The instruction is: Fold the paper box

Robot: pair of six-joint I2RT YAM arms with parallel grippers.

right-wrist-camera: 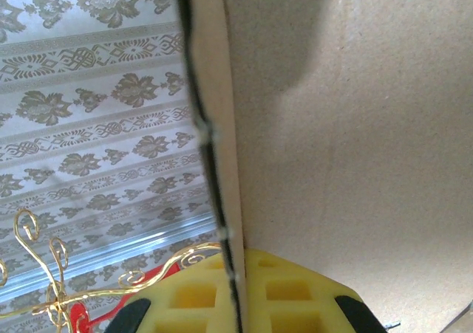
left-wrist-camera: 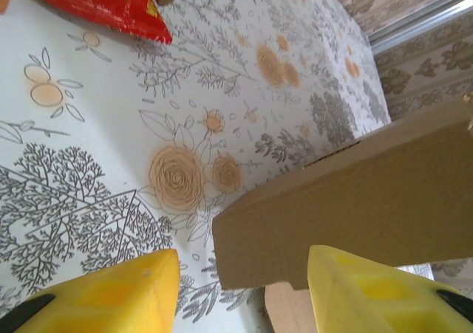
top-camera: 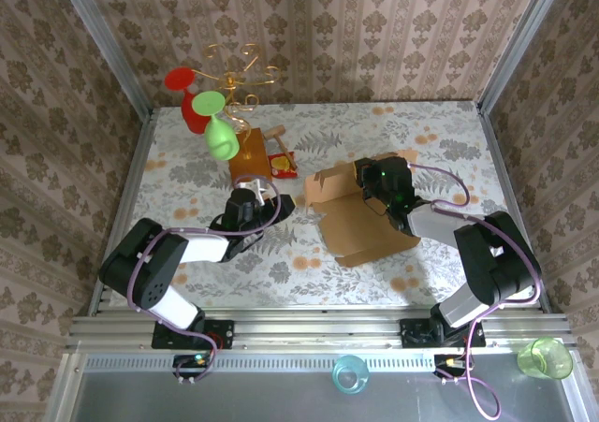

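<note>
Two grippers attend the paper box [top-camera: 360, 224], which lies right of the wooden block [top-camera: 249, 153] and nearer the arms. The right gripper [right-wrist-camera: 236, 292] pinches one raised cardboard wall. The left gripper [left-wrist-camera: 244, 270], just in front of the block, stands spread, with the box's free corner at its right finger.

paper box [top-camera: 360, 230] | plain brown cardboard (partly folded) | far flaps raised | lies right of centre

Bright, even light falls from above. In the right wrist view a soft shadow crosses the paper box [right-wrist-camera: 355, 163] above the right gripper [right-wrist-camera: 235, 292], which looks slightly out of focus.
</note>
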